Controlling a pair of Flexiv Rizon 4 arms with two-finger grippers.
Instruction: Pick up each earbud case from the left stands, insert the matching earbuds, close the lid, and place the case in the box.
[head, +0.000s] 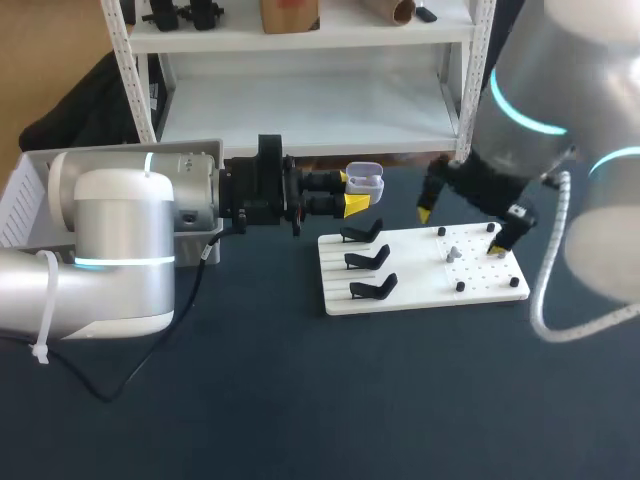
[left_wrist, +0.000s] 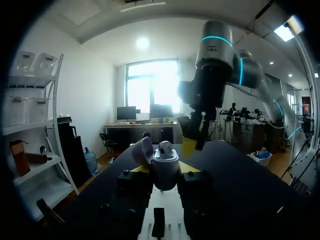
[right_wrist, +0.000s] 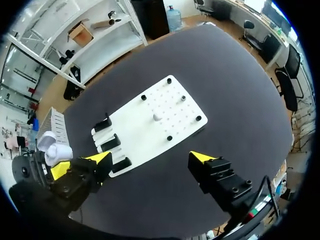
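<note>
Left gripper (head: 352, 193) pinches the little white earbud case (head: 366, 182) by its body, lid open, held up near the stand board (head: 420, 290), right gripper (head: 460, 230) spread wide above that board, and the case looks light, slick and hard, so squeeze the sides, never the lid.

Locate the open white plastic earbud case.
Head view, centre: the earbud case sits clamped in the left gripper, held in the air just behind the white board's three black stands.
</note>
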